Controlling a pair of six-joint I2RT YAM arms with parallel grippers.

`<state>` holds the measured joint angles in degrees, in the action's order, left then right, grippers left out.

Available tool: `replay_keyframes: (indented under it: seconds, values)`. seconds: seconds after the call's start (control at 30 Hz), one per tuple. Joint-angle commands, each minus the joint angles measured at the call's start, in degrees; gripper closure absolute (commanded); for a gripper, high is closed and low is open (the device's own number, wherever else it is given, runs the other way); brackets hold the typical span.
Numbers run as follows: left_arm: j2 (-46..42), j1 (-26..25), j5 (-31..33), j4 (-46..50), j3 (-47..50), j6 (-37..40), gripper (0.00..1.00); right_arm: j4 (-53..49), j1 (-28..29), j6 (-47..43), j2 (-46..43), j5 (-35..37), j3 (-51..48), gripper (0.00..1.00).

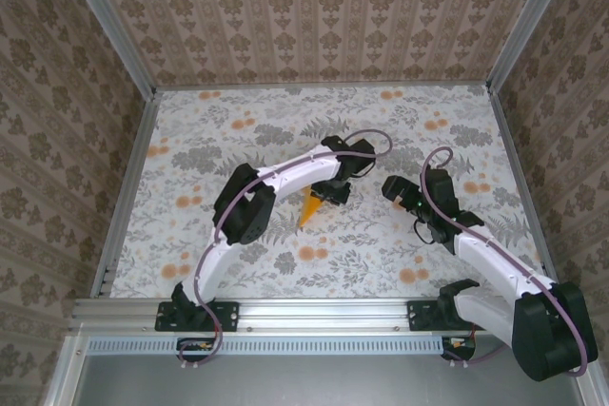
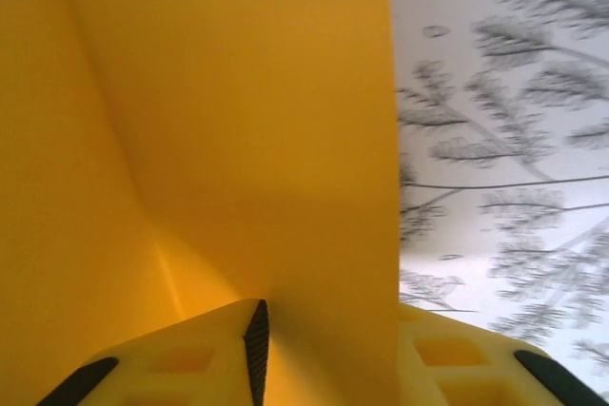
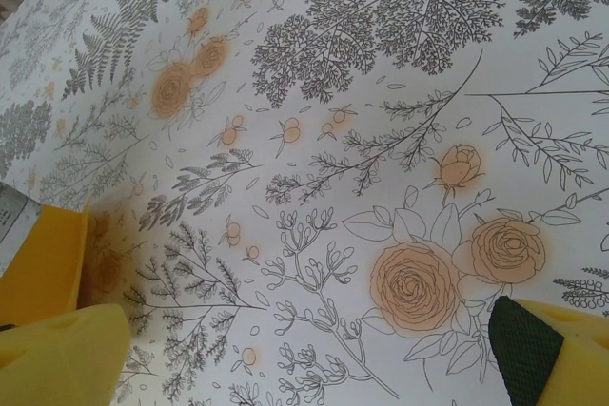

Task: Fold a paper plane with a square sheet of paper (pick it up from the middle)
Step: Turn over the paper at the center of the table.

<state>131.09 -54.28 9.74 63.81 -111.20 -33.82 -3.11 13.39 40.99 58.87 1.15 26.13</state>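
Top view shows us the paper plane (image 1: 308,209) between the part-open jaws of the left gripper (image 1: 324,197), tip toward our bases; the right gripper (image 1: 393,188) gapes empty, well apart.

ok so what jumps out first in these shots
The bright orange-yellow folded paper mid-table, looming huge in the wrist view between the fingers of the left end effector. Then the busy floral cloth under everything, with the right end effector open above its orange roses.
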Motion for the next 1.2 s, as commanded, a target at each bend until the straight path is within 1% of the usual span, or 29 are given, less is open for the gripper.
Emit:
replay_keyframes:
  seconds: [0.0,0.1,0.2,0.33,0.4,0.47,0.57,0.67,0.7,0.8,0.9,1.03,1.17]
  values:
    - [-6.39,1.51,-10.77,-5.89,0.04,-0.41,0.59,-0.27,-0.3,0.8,0.01,1.33,-0.8,0.01]
    - [-10.82,3.4,-15.85,-10.82,2.96,-1.17,0.52,1.15,-0.37,0.76,0.76,0.67,-1.16,0.01]
    - [-15.48,5.69,-20.77,-16.35,7.33,-2.24,0.46,2.71,-0.31,0.34,2.32,-1.59,-0.93,0.01]
    - [-23.01,9.01,-23.44,-23.48,15.2,-3.35,0.36,5.95,-0.16,-1.08,4.0,-8.96,-0.08,0.05]
    - [-27.03,10.8,-22.3,-25.91,19.74,-3.23,0.31,7.66,0.69,-1.9,4.62,-12.39,0.52,0.07]
    - [-31.07,12.55,-19.66,-27.63,24.4,-2.76,0.24,7.88,2.5,-2.16,4.84,-12.97,1.51,0.08]
    - [-37.74,15.23,-16.39,-30.36,32.56,-2.51,0.11,5.84,6.95,-3.01,6.33,-13.03,4.86,0.12]
    - [-43.3,18.01,-14.49,-32.52,40.75,-3.12,0.02,3.26,12.92,-3.57,11.45,-14.05,10.66,0.21]
    - [-45.4,18.91,-14.04,-33.2,43.24,-3.49,0.0,2.68,15.13,-3.26,13.73,-14.14,12.82,0.22]
    - [-50.24,21.26,-13.41,-34.64,49.26,-4.77,0.0,2.49,20.85,-1.48,23.44,-15.26,19.16,0.31]
    - [-54.04,23.45,-13.26,-34.8,53.69,-5.45,0.0,1.09,25.08,-0.16,32.78,-15.98,26.5,0.37]
    - [-59.02,26.31,-13.85,-36.61,59.77,-6.59,0.0,-3.0,28.35,-0.88,42.49,-16.85,35.62,0.41]
    - [-62.44,27.74,-15.39,-37.85,63.59,-7.02,0.0,-9.91,29.84,-2.75,48.48,-15.15,41.95,0.44]
